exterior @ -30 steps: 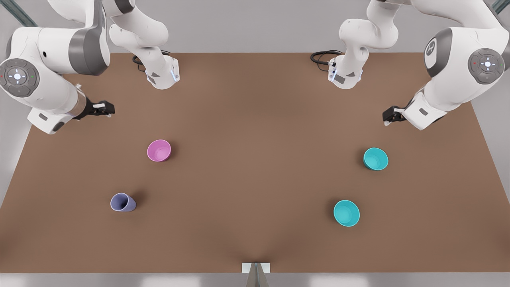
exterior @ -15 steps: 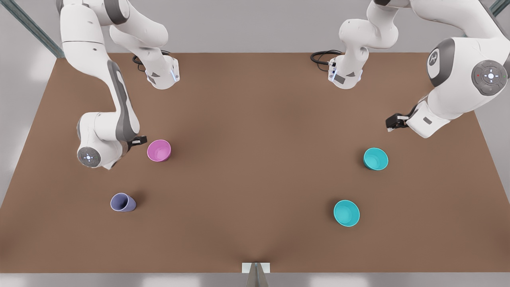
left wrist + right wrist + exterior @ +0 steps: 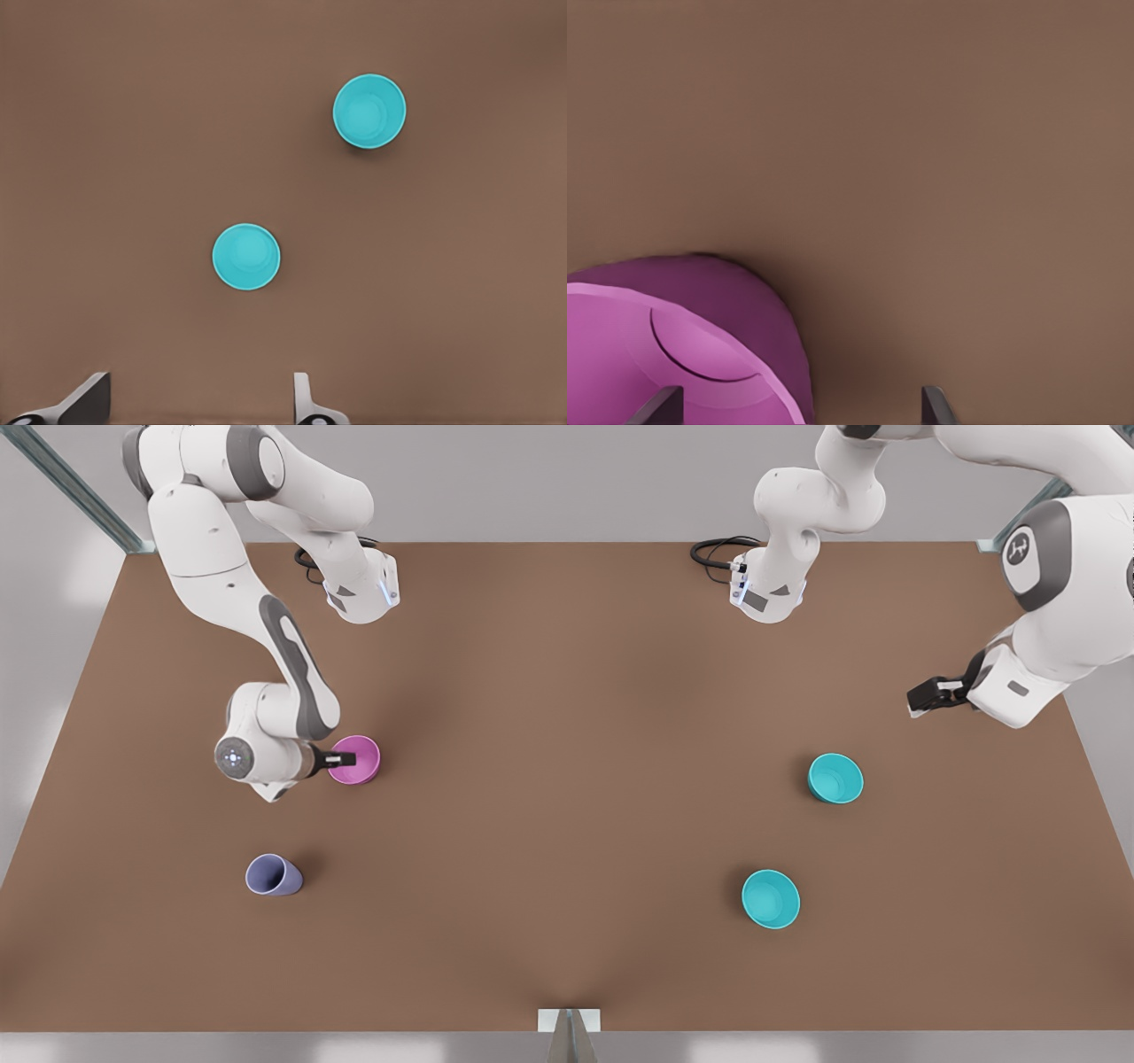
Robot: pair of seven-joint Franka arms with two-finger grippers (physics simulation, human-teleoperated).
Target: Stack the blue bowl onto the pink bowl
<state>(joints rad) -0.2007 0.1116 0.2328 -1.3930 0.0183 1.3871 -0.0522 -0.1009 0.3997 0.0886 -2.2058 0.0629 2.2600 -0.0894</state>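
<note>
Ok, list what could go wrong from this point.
1. The right gripper has its open fingers on either side of the pink bowl rim. Closing there could tip or drag the bowl that is meant to stay as the base.
2. The far teal bowl and the near teal bowl look alike. The open left gripper hovers away from both, so it might go for either one.

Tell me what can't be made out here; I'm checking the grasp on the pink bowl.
- Right wrist view: pink bowl cut off by the picture's edge; whether the open right gripper touches its rim is unclear.
- Front view: that gripper hides part of the rim.
- Front view: left gripper, waiting at that view's right: height unclear.
</note>
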